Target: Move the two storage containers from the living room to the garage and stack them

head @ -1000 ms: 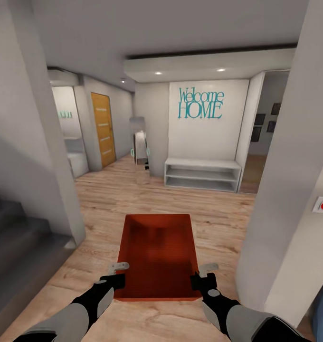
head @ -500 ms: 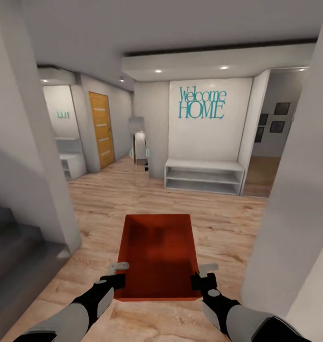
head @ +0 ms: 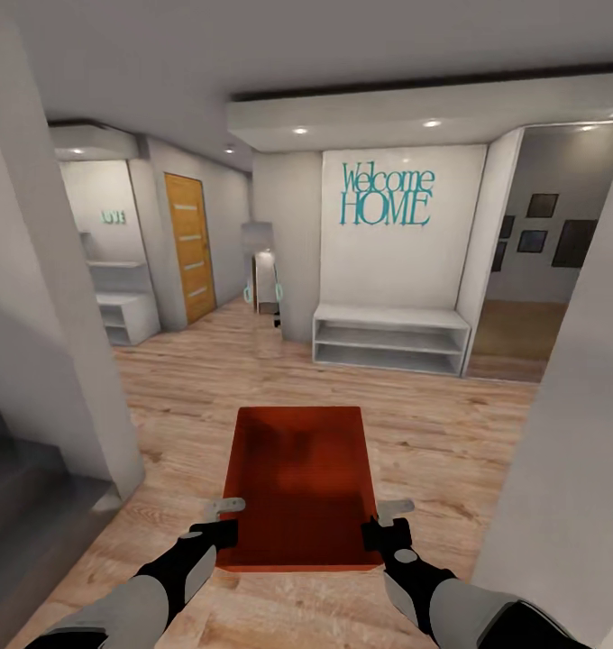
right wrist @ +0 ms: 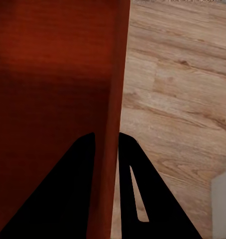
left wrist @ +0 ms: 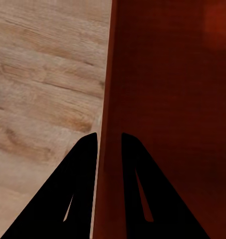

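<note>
I carry one orange-red storage container [head: 299, 487] in front of me, held level above light wood planks. My left gripper [head: 224, 521] is shut on its left wall, and my right gripper [head: 379, 523] is shut on its right wall. In the left wrist view the thin wall [left wrist: 107, 99] runs between the two dark fingers [left wrist: 78, 189]. The right wrist view has the opposite wall [right wrist: 115, 99] pinched between the fingers [right wrist: 130, 189] in the same way. The bin is open-topped and holds nothing.
A hallway lies ahead with a white shelf bench [head: 389, 336] under a "Welcome HOME" sign [head: 386, 195]. A grey pillar [head: 45, 297] and dark stairs [head: 18, 487] stand at left, a pale wall [head: 568, 469] close at right. An orange door [head: 187, 245] is far left.
The whole view has shifted: the right wall and left pillar slid outward and more of the hallway shows, so the camera moved forward. Container and both grippers keep the same place in view.
</note>
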You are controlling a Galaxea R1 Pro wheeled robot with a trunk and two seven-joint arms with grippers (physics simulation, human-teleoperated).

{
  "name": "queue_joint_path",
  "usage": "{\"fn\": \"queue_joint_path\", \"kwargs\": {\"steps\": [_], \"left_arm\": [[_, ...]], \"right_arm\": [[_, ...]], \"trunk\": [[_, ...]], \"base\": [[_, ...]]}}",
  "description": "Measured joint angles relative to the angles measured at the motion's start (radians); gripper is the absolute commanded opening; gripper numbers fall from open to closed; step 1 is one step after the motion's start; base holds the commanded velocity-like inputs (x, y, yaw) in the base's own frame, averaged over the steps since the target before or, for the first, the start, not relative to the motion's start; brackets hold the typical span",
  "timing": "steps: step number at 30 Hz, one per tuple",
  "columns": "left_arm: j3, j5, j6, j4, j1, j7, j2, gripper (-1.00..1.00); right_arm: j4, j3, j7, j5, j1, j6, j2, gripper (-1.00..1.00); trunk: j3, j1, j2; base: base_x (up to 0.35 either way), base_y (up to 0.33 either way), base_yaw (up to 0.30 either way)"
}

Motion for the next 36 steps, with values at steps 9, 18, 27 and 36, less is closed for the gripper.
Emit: {"fn": "queue_joint_path", "kwargs": {"steps": [9, 18, 27, 36], "left_arm": [[0.0, 0.0, 0.0, 0.0, 0.0, 0.0, 0.0, -1.0], [0.0, 0.0, 0.0, 0.0, 0.0, 0.0, 0.0, -1.0], [0.0, 0.0, 0.0, 0.0, 0.0, 0.0, 0.0, -1.0], [-0.001, 0.001, 0.0, 0.002, 0.0, 0.0, 0.001, -1.0]], "right_arm": [[0.0, 0.0, 0.0, 0.0, 0.0, 0.0, 0.0, -1.0], [0.0, 0.0, 0.0, 0.0, 0.0, 0.0, 0.0, -1.0], [0.0, 0.0, 0.0, 0.0, 0.0, 0.0, 0.0, -1.0], [0.001, 0.005, -0.001, -0.006, 0.0, 0.001, 0.001, -1.0]], "trunk": [[0.0, 0.0, 0.0], [0.0, 0.0, 0.0], [0.0, 0.0, 0.0], [0.0, 0.0, 0.0]], "base": [[0.321, 0.0, 0.0], [0.321, 0.0, 0.0], [0.322, 0.0, 0.0], [0.321, 0.0, 0.0]]}}
